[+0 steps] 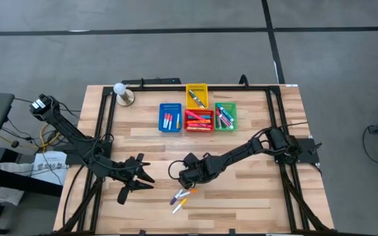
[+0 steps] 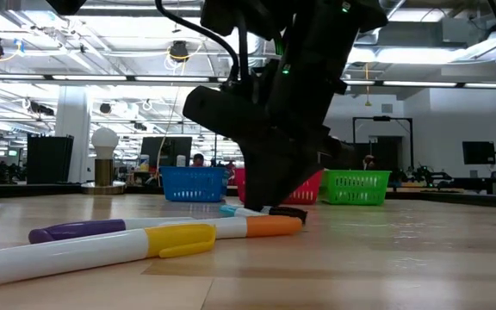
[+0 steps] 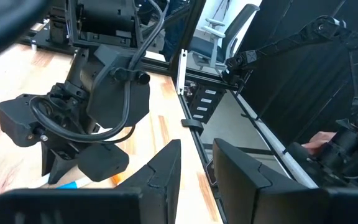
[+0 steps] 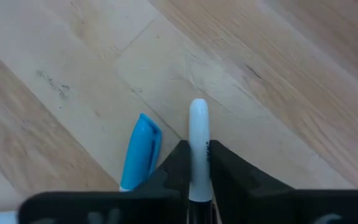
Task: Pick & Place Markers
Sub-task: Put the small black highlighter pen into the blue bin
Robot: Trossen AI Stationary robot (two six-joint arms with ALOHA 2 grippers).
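Observation:
Several markers lie loose on the wooden table [image 1: 254, 196] near its front edge: a white one with a yellow cap [image 2: 102, 250], a purple one [image 2: 84, 230] and an orange-capped one [image 2: 265, 226]. My right gripper [image 1: 190, 183] stands over them, pointing steeply down, shut on a white marker [image 4: 198, 121]. A blue-capped marker [image 4: 140, 152] lies right beside that one. My left gripper [image 1: 136, 183] hangs above the table to the left of the markers. It is open, with nothing between its fingers [image 3: 166, 168]. My right gripper pinches the white marker's barrel [image 4: 198, 134] between its two fingers, one on each long side. The fingers come from above, slanting steeply down. The marker's rounded white end [image 4: 198, 107] sticks out past the fingertips, low over the wood. I cannot tell whether it still rests on the table.
Four small bins stand at the table's far middle, each with markers in it: blue [image 1: 170, 117], red [image 1: 199, 120], yellow [image 1: 197, 95] and green [image 1: 225, 116]. A lamp with a round bulb [image 1: 122, 92] stands at the far left. Black rails [image 1: 104, 131] run along the table's sides.

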